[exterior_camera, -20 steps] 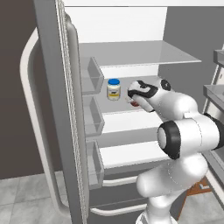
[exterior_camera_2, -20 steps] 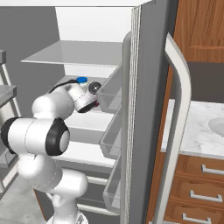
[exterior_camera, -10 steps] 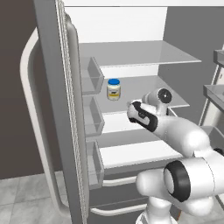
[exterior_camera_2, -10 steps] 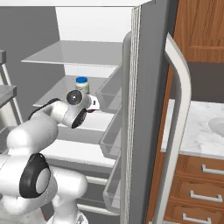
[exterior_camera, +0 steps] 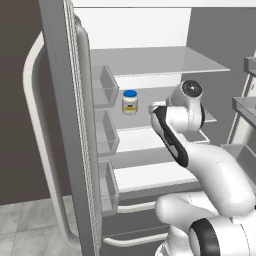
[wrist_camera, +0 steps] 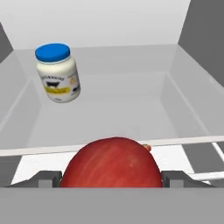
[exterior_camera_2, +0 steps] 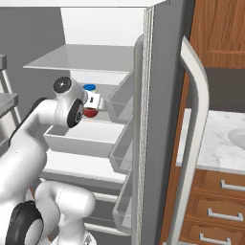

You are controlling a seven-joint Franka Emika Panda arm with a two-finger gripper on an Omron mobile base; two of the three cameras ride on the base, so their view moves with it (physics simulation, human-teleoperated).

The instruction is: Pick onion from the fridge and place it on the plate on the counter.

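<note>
My tool (exterior_camera_2: 95,106) grips the red onion (wrist_camera: 111,162) between its tips. It hangs inside the open fridge (exterior_camera: 150,65), near a blue-lidded jar (wrist_camera: 57,72).

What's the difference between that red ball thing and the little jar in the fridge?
The onion is plain red and round; the jar is pale, with a blue lid and a yellow label. The onion sits between the gripper's fingertips, at the front edge of the shelf; the jar stands upright, untouched, farther back on the shelf. In the right base view the onion looks smaller than the jar. Both are inside the fridge.
</note>
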